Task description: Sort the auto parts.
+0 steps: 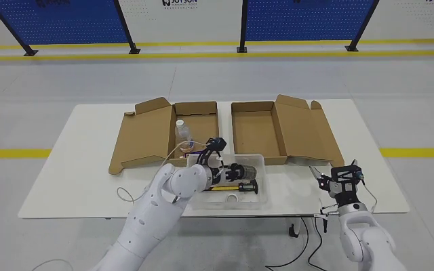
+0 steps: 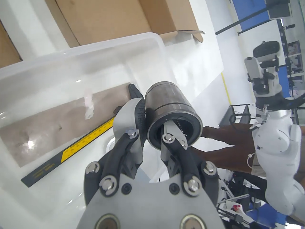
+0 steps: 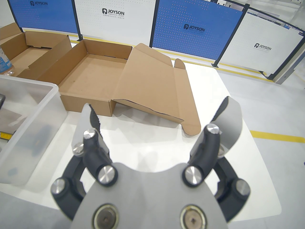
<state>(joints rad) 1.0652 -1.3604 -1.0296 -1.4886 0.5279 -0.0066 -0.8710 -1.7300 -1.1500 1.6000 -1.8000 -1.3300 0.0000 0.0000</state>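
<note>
Steel bearing (image 2: pixel 170 110) pinched in my left claw (image 2: pixel 157 117), one finger inside its bore, above the clear bin (image 2: pixel 71 55) | my right claw (image 3: pixel 157 107) spread wide over the worktop (image 3: pixel 238 144).

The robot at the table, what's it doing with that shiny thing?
It is sorting car parts. Its left tool grips a shiny metal cylinder, one finger inside it and one outside, at the clear plastic bin. A black-and-yellow caliper lies in that bin. Its right tool is open and empty above the table. The left cardboard box and the right cardboard box sit open behind the bin.
</note>
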